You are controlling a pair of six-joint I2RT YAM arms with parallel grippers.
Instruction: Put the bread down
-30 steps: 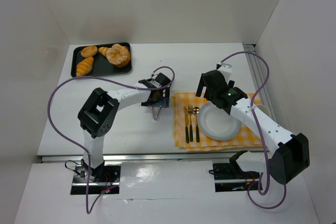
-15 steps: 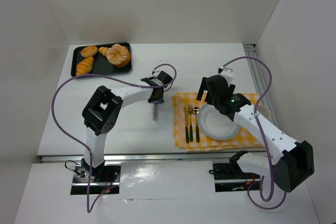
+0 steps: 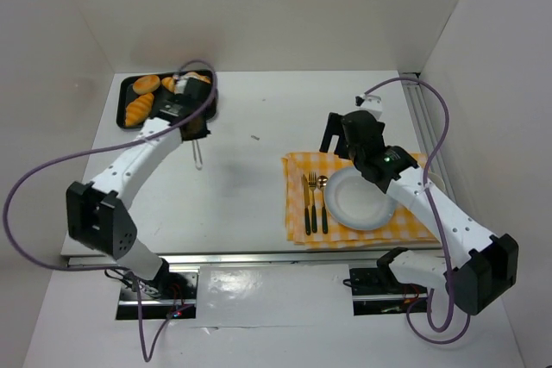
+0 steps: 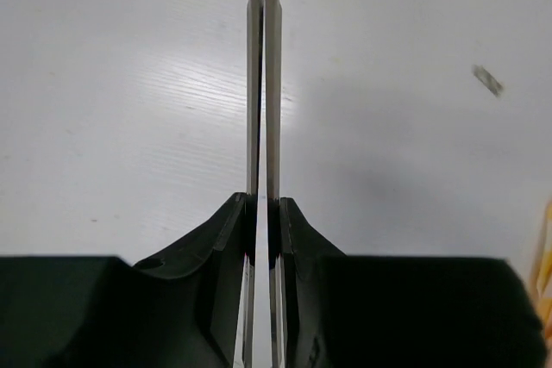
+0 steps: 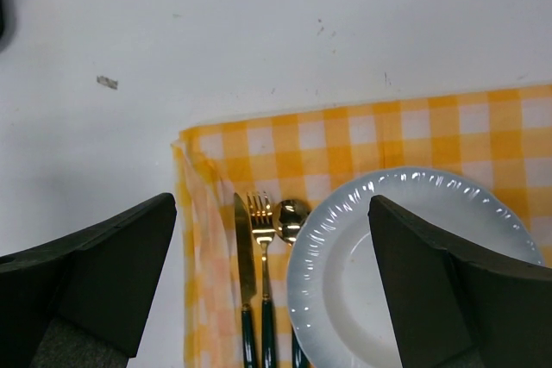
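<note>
Reaching for bread (image 3: 138, 109) on tray (image 3: 126, 92): left end effector (image 3: 199, 164) pressed together on tongs, which must open to grasp; right end effector (image 5: 272, 213) apart above plate (image 5: 345, 299)

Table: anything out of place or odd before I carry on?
A small gray scrap lies alone on the bare table, between the bread tray and the checked cloth. The cloth's left edge looks slightly rucked beside the knife. The left claw holds its tongs pinched shut, empty.
</note>
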